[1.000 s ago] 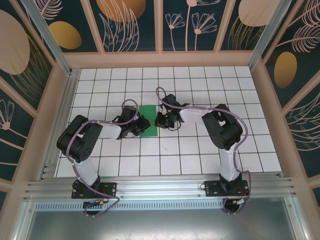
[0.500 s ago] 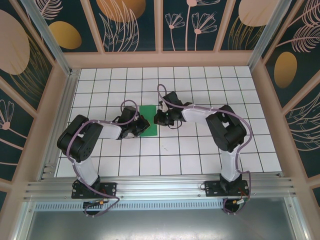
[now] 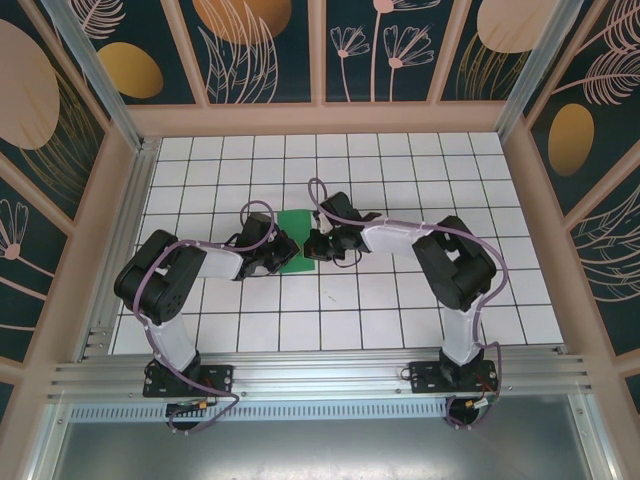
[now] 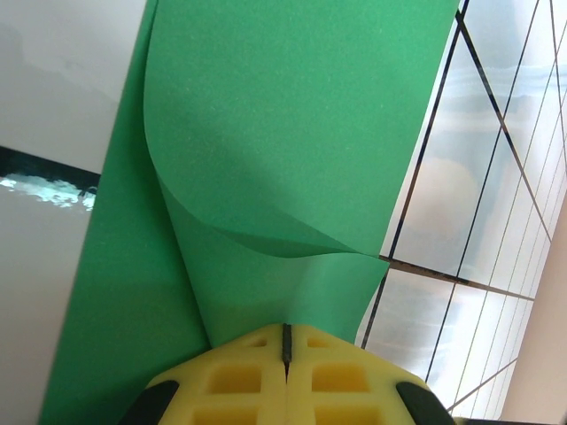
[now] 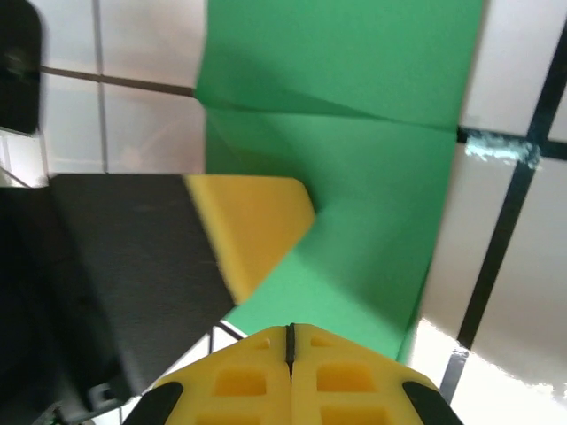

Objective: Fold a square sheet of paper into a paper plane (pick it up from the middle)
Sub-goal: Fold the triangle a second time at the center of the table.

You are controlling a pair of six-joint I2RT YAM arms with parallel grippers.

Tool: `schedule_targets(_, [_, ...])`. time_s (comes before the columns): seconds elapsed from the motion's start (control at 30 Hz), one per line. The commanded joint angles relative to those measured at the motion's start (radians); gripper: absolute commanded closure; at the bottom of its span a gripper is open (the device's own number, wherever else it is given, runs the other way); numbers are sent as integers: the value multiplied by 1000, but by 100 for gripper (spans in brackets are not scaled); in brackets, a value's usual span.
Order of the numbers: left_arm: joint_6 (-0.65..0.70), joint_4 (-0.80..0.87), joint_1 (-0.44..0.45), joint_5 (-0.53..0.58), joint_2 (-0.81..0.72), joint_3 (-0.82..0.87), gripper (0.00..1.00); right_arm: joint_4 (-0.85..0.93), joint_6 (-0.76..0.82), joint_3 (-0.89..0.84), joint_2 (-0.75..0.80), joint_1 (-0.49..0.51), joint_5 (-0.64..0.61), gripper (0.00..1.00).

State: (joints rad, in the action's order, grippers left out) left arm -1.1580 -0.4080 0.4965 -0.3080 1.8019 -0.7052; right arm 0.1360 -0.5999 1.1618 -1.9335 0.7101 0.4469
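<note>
The square sheet of paper [image 3: 294, 238] is bright green and lies partly folded on the white grid table, between the two grippers. In the left wrist view a flap of the paper [image 4: 292, 133] curls up from the table and runs into my left gripper [image 4: 286, 341], whose yellow fingers are shut on it. From above, the left gripper [image 3: 283, 258] sits at the paper's near left edge. My right gripper [image 5: 290, 334] is shut, its tips against the near part of the paper [image 5: 354, 159], which shows a crease. The right gripper [image 3: 312, 244] meets the paper's right edge.
The left gripper's yellow finger [image 5: 252, 226] and black body lie close to the right gripper's left. Tiled table [image 3: 400, 300] stretches around the arms, bounded by a wooden frame [image 3: 320, 118] and patterned walls.
The right gripper has slid left and slightly nearer, up against the paper's right edge. The left gripper stays shut at the paper's near left edge.
</note>
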Motion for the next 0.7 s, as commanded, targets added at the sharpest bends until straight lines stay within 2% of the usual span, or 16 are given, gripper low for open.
schedule_targets(0.0, [-10, 62, -4, 54, 25, 29, 97, 39, 33, -15, -44, 0, 20, 94])
schedule_targets(0.27, [-17, 60, -4, 67, 1, 36, 97, 84, 52, -35, -93, -1, 7, 95])
schedule_targets(0.47, [-30, 81, -11, 151, -25, 30, 93, 145, 52, -46, -119, 0, -48, 95])
schedule_targets(0.67, [-26, 103, -43, 185, -3, -14, 92, 174, 71, -83, -125, 6, -90, 96])
